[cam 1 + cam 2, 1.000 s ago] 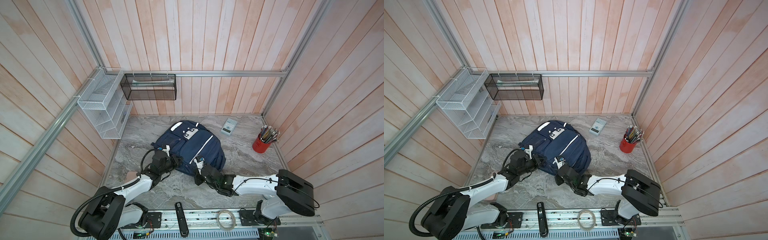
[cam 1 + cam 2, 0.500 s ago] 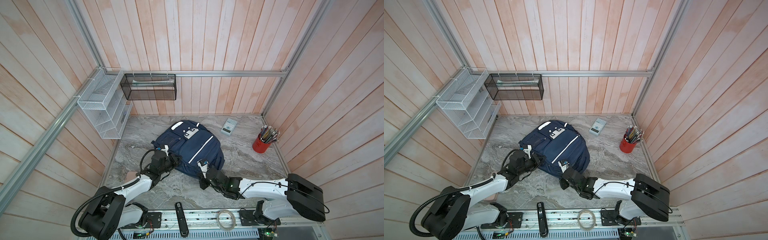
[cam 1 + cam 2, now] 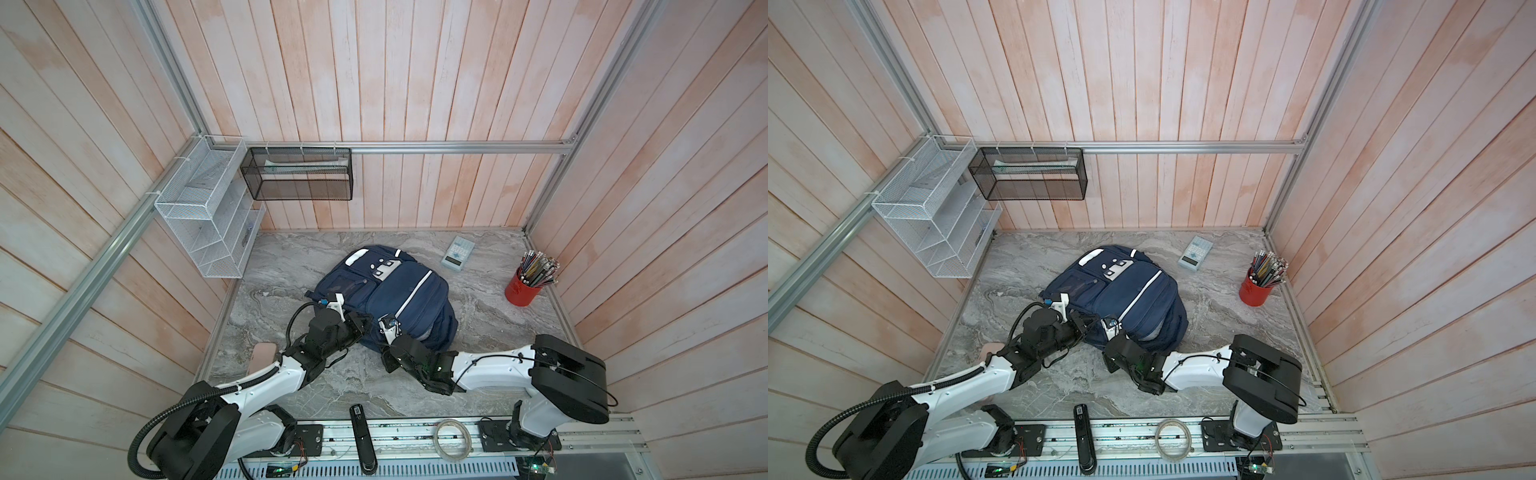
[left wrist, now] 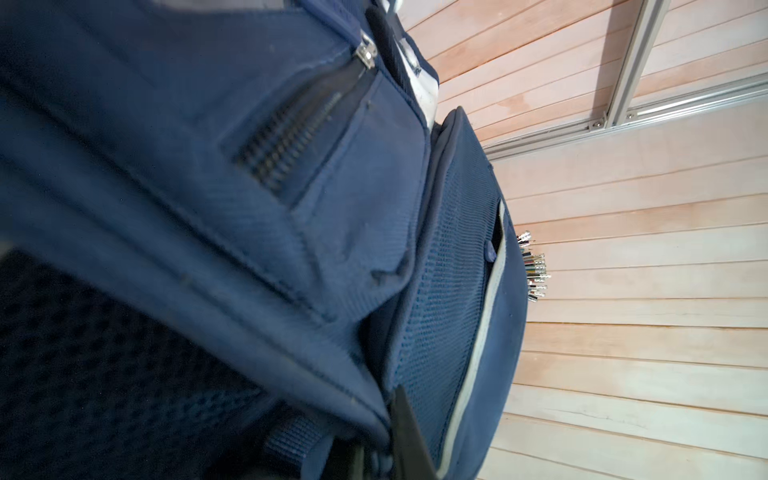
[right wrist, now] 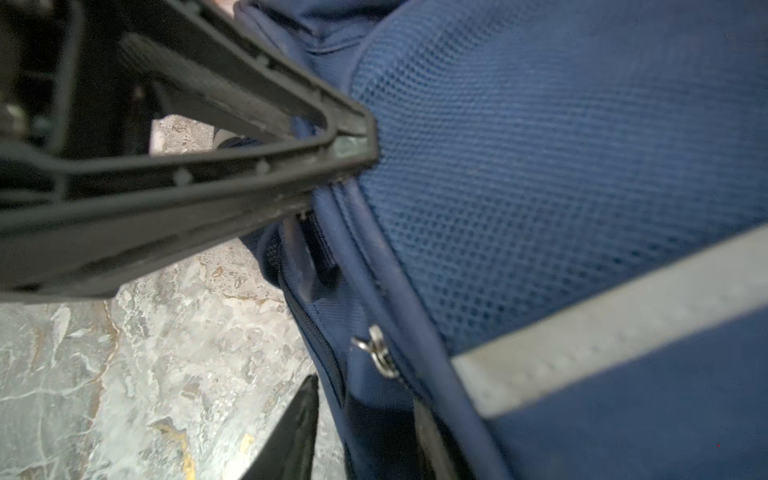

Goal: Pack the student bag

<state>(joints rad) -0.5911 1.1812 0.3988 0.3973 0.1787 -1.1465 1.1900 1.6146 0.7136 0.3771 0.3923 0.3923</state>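
Navy fabric of the student bag (image 3: 399,291) fills both wrist views. It lies on the marble surface (image 3: 291,266), right in front of both sets of jaws. My left jaws are closed, pinching the piped edge of the bag's mesh panel (image 5: 540,166). My right jaws stand parted and grip nothing. The bag's zip seam sits between their tips, with a metal zip pull (image 5: 376,353) just beyond them.

lab test booth: plank walls (image 3: 374,83), aluminium rails (image 3: 457,147).
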